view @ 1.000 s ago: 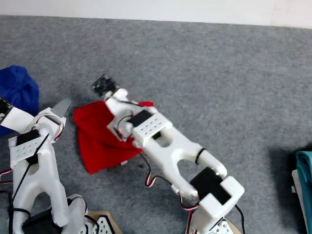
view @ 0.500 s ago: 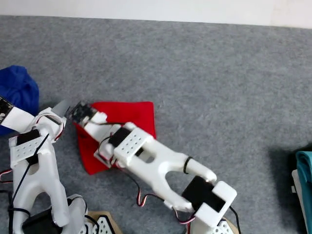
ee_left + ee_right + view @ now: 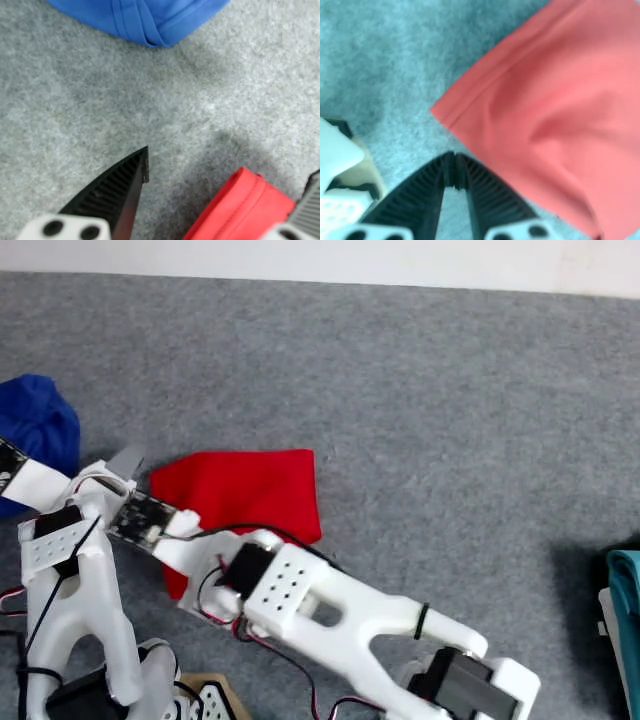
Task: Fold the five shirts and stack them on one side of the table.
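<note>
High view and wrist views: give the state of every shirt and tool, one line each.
red shirt: folded, lying flat
blue shirt: in a rounded heap
teal cloth: cut off, cannot tell
white shirt: folded, under the teal cloth
left tool: open, empty
right tool: shut, empty

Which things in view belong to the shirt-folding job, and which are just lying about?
Job:
red shirt, folded flat
blue shirt, bunched at the high view's left edge
teal shirt, at its right edge
white shirt, folded under the teal one

Lying about:
tan board, at the bottom edge
</note>
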Robot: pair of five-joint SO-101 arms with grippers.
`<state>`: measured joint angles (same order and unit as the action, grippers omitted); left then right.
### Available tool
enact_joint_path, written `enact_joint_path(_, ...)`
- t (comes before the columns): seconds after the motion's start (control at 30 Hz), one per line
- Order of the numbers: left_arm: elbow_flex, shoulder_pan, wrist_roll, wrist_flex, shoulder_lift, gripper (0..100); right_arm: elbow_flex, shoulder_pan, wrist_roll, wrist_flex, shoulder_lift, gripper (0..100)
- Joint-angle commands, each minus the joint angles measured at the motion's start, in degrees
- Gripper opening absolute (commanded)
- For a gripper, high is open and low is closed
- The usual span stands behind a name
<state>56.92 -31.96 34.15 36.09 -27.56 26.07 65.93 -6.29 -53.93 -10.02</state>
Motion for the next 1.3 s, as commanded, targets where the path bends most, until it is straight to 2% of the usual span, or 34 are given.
enact_joint_path(0.0, -0.22, 0.66, 0.70, -0.88, -1.71, 46, -0.31, -4.44, 0.70, 1.45, -4.00, 0.8)
enact_joint_path(0.07, -0.22, 0.66, 0.70, -0.88, -1.71, 46, -0.57, -7.60, 2.29, 2.15, -3.47, 0.8)
enact_joint_path(0.23, -0.13, 0.66, 0.53, -0.88, -1.71, 46, -0.13, -19.91, 13.27, 9.71, -0.57, 0.9)
enact_joint_path(0.37, 0.48, 0.84, 0.44, -0.97, -1.71, 46, -0.40, -25.45, 13.89, 12.79, 3.82, 2.8)
enact_joint_path(0.53, 0.57, 1.80, 0.44, -0.97, -1.71, 46, -0.48, -26.51, 13.89, 12.79, 7.96, 22.9)
enact_joint_path(0.6, 0.66, 2.07, 0.44, -0.97, -1.71, 46, -0.48, -26.33, 13.89, 12.79, 9.01, 26.4)
enact_joint_path(1.0, 0.66, 1.89, 0.44, -0.97, -1.71, 46, -0.13, -30.29, 13.89, 12.88, 10.15, 26.5)
enact_joint_path(1.27, 0.75, 1.89, 0.44, -0.88, -1.71, 46, -3.74, -30.29, 14.15, 14.55, 21.93, 26.6)
